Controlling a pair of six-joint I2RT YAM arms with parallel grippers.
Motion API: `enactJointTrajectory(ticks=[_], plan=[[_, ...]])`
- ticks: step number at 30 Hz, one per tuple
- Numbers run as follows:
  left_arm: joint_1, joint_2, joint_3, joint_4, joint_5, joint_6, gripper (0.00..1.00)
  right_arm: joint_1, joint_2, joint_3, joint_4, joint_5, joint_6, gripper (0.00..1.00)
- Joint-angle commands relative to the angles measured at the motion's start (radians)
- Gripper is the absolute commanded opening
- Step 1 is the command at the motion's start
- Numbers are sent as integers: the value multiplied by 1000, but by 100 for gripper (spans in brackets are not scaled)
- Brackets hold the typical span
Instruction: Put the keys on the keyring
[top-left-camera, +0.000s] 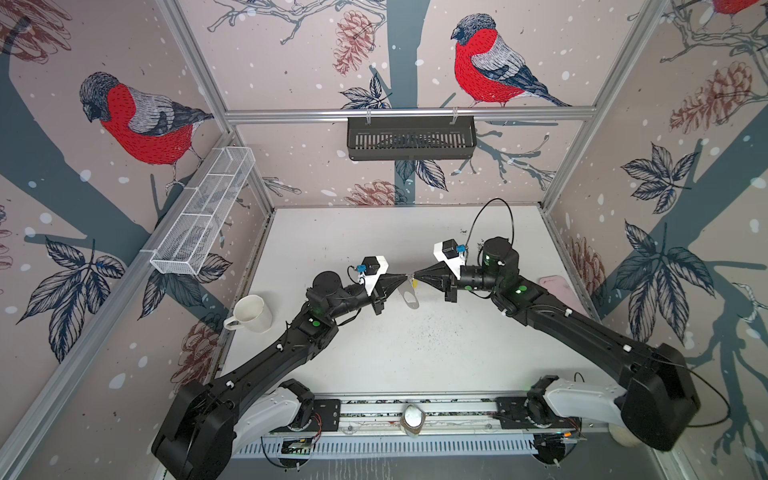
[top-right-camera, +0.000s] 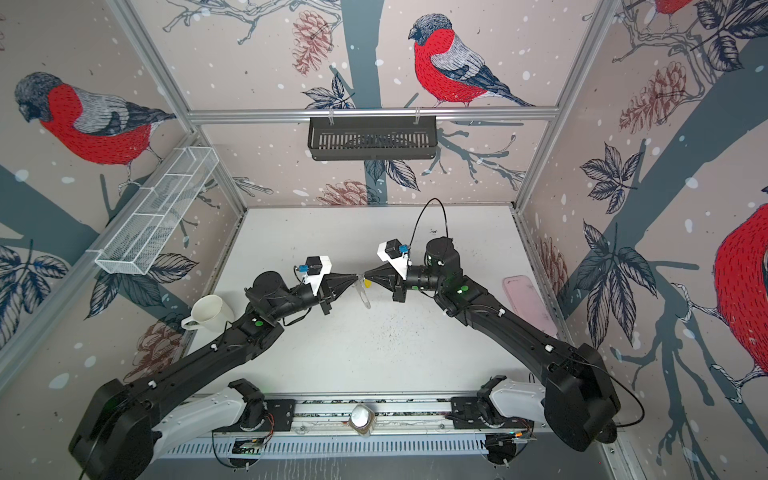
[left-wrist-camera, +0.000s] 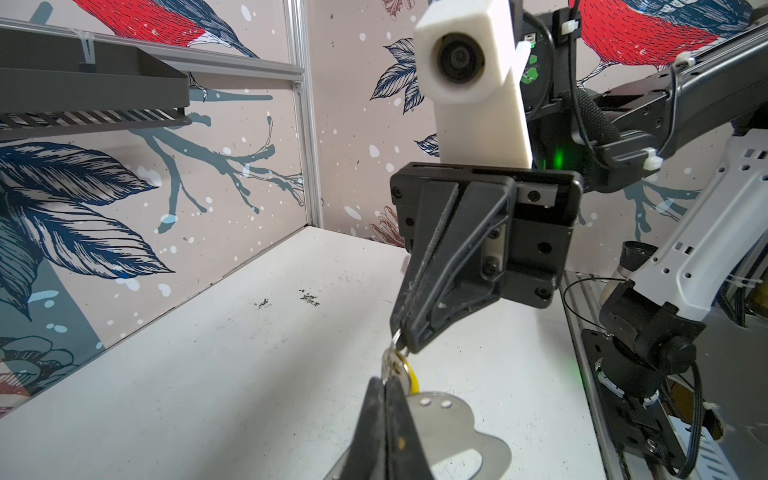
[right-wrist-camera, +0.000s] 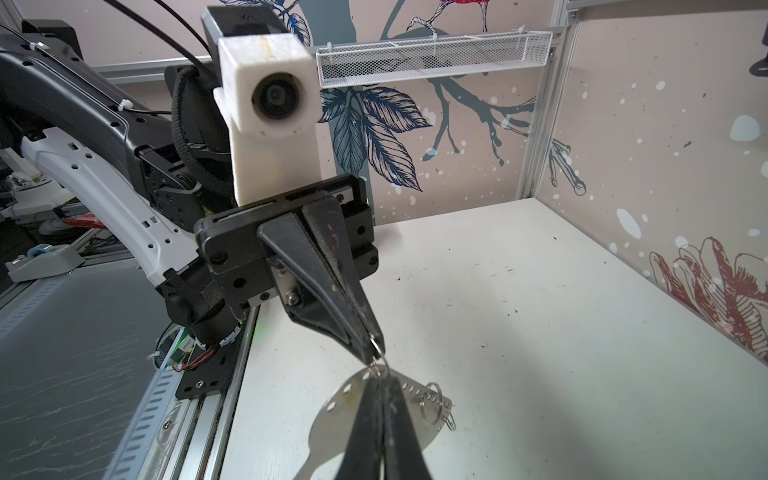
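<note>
Threading midair | we pinch the keyring (left-wrist-camera: 453, 419) in our left gripper (right-wrist-camera: 376, 351), a small ring (left-wrist-camera: 398, 337) by the keys (left-wrist-camera: 409, 376) in our right gripper (left-wrist-camera: 405, 338) | joining unfinished

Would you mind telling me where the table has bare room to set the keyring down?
The widest bare patch is the near half of the table, between both arms. The far strip under the black basket is bare too. It is crowded at the left edge by the white mug, at the right edge by the pink case.

mug (top-left-camera: 251, 312) left on table (top-left-camera: 374, 232) | keyring (top-left-camera: 409, 297) centre, between tools
</note>
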Motion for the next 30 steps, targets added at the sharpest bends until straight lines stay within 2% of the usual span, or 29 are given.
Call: enactJointTrajectory(ticks=[1, 30], plan=[[-2, -6, 2, 39, 25, -1, 0, 3, 3, 10, 16, 14, 0, 0], [-1, -41, -28, 83, 48, -7, 0, 2, 55, 33, -4, 72, 31, 0]])
